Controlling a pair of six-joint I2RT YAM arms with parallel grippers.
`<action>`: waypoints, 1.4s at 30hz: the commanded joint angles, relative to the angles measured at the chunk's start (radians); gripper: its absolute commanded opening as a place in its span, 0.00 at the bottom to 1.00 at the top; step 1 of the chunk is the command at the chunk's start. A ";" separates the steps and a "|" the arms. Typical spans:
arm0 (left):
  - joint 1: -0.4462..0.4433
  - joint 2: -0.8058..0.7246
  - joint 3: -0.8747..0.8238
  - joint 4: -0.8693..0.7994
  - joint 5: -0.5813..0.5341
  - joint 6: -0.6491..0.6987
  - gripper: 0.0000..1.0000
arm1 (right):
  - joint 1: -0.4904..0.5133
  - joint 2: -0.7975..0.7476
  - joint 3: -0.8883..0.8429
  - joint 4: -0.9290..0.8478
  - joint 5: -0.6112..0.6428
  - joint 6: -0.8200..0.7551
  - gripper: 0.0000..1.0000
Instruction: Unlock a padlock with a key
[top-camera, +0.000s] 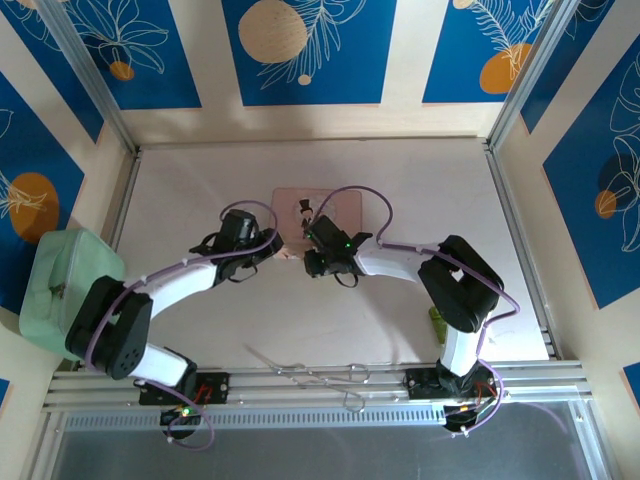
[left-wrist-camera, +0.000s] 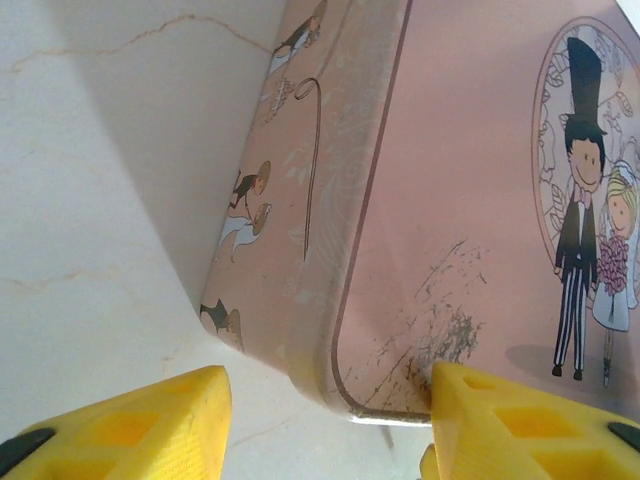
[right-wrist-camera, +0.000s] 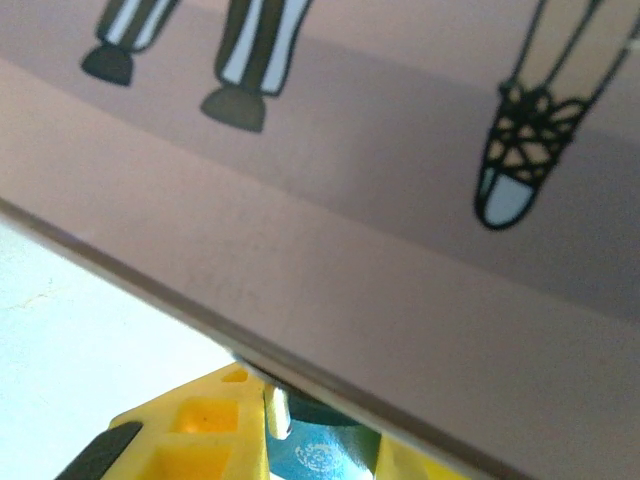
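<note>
Right end effector (right-wrist-camera: 300, 445) clenches padlock (right-wrist-camera: 322, 457); left end effector (left-wrist-camera: 325, 400), released, straddles box (left-wrist-camera: 450, 200) corner.

The pink box (left-wrist-camera: 470, 200) looks like thin printed sheet metal, smooth with a soft sheen, and its lid is scuffed and scratched grey near the corner. The table (left-wrist-camera: 100, 200) is pale, matt and stone-like, with faint hairline veins. The fingers (left-wrist-camera: 130, 425) of the left gripper (left-wrist-camera: 330, 395) and of the right gripper (right-wrist-camera: 315, 428) are matt yellow moulded plastic with recessed pockets. The padlock (right-wrist-camera: 315, 458) has a glossy blue-teal body. The bent wires (top-camera: 310, 372) are thin bare metal, the rails (top-camera: 540, 385) brushed aluminium, the green container (top-camera: 65, 285) smooth plastic.
</note>
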 joint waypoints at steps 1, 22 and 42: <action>-0.021 -0.029 -0.065 -0.119 0.017 -0.017 0.55 | 0.015 0.039 -0.017 -0.044 -0.018 -0.006 0.00; 0.039 -0.009 0.123 -0.145 0.095 0.123 0.63 | 0.101 -0.041 0.007 -0.136 0.195 0.170 0.56; 0.078 0.002 0.132 -0.145 0.142 0.142 0.60 | 0.105 0.148 0.262 -0.372 0.334 0.293 0.56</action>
